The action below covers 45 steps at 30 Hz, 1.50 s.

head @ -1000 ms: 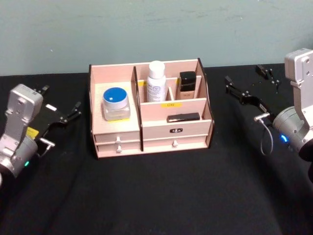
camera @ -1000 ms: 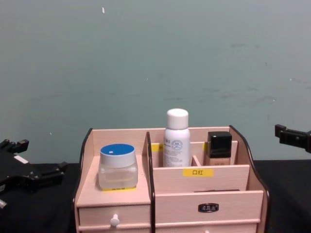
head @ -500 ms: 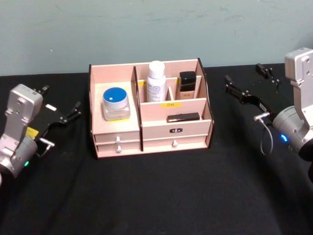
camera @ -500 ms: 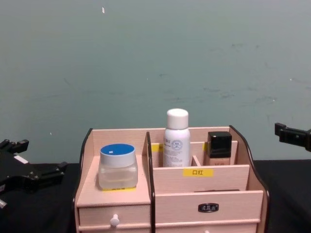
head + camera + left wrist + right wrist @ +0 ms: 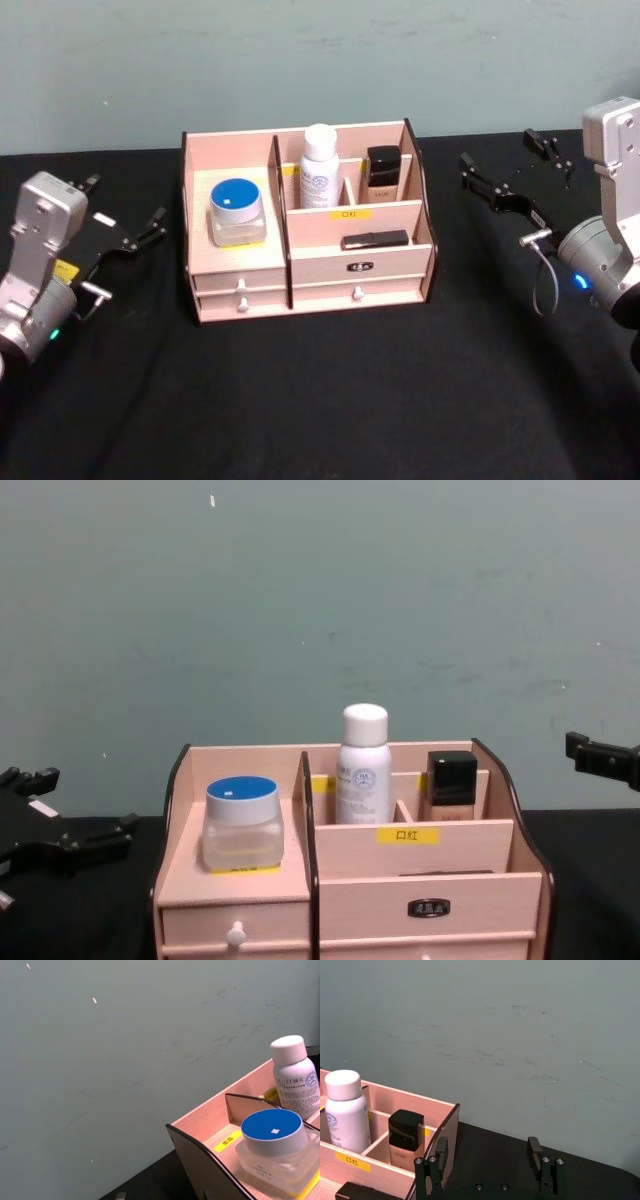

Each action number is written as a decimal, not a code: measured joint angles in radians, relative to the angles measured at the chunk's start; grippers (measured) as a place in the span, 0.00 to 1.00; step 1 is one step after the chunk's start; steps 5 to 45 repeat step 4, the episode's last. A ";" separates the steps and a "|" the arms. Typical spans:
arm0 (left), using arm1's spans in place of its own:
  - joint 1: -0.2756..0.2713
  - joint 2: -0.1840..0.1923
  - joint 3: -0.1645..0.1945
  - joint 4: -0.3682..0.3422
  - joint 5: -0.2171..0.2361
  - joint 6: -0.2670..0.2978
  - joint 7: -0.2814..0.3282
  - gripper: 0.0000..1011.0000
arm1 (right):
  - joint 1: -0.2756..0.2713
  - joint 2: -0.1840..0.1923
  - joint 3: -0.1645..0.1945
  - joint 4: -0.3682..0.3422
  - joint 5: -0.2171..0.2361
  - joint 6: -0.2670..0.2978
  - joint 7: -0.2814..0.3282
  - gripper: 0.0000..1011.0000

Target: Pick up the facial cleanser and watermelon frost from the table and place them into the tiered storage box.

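The tiered storage box (image 5: 240,270) stands mid-table, also seen as the tiered storage box (image 5: 235,895). Its left tier holds a clear jar with a blue lid (image 5: 237,211). A white bottle (image 5: 319,166) and a dark-capped bottle (image 5: 383,173) stand in the back compartments, and a black stick (image 5: 375,239) lies in the front one. I cannot tell from the labels which of these is the facial cleanser or the watermelon frost. My left gripper (image 5: 125,205) is open, left of the box. My right gripper (image 5: 498,152) is open at its right, nothing between the fingers (image 5: 441,1149).
Black cloth (image 5: 330,400) covers the table up to a grey-green wall (image 5: 320,60) close behind the box. Three small white-knobbed drawers (image 5: 240,287) face me at the box's front.
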 joint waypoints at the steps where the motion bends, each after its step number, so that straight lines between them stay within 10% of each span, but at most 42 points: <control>1: 0.000 0.000 0.000 0.000 0.000 0.000 0.000 1.00 | 0.000 0.000 0.000 0.000 0.000 0.000 0.000 0.99; 45: 0.000 0.000 0.000 0.000 0.000 0.000 0.000 1.00 | 0.000 0.000 0.000 0.000 0.000 0.000 0.000 0.99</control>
